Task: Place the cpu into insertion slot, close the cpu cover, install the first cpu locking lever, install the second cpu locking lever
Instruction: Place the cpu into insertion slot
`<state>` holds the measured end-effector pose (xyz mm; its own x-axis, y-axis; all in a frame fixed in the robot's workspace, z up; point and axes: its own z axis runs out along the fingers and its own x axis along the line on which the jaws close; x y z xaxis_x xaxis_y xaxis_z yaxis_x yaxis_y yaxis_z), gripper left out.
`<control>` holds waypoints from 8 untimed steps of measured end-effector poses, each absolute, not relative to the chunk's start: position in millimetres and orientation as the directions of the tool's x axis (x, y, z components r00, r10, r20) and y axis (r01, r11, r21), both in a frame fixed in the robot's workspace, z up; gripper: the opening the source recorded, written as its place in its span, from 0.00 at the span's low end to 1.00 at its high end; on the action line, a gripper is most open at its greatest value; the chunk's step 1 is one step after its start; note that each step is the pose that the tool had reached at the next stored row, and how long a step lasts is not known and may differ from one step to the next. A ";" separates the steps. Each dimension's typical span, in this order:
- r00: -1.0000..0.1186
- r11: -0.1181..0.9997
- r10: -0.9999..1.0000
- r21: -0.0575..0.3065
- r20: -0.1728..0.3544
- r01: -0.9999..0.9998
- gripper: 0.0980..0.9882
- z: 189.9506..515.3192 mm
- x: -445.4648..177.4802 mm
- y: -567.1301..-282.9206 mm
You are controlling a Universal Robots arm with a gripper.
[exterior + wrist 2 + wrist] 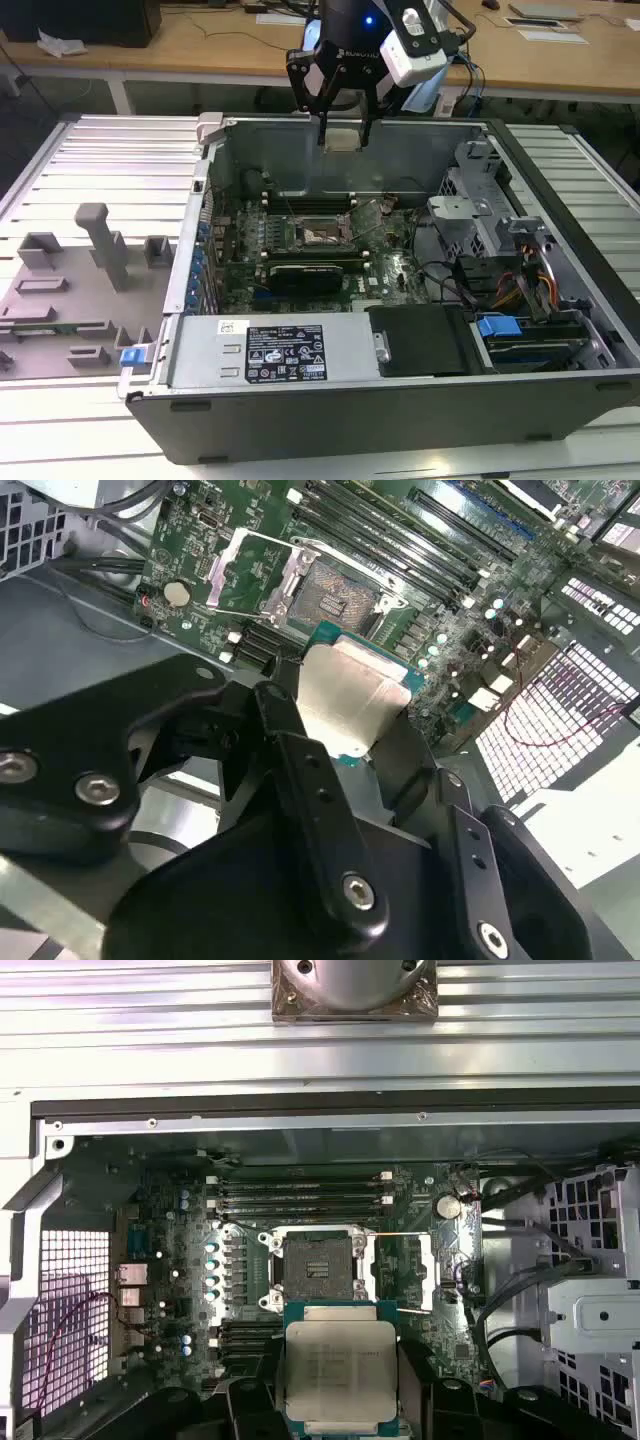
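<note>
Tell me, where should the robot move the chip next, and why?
Probably lower it gently toward the slot. The end effector holds the cpu in the air, apart from the slot, which is open with nothing in it.

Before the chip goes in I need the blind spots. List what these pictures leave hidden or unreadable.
Underside of the cpu: faces away in both wrist views.
The cpu's near edge: behind the links of the gripper, second wrist view.
Pins of the insertion slot: too small, exterior view.
Where the jaws meet the cpu: in shadow, first wrist view.
</note>
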<state>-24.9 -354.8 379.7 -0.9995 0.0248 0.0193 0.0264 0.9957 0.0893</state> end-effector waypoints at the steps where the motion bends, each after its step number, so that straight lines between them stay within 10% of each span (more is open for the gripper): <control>1: -1.000 0.996 0.025 0.089 0.019 0.026 0.49 379.7 -24.9 -354.8; 8: -1.000 0.996 0.025 0.089 0.019 0.026 0.49 379.3 -24.9 -354.8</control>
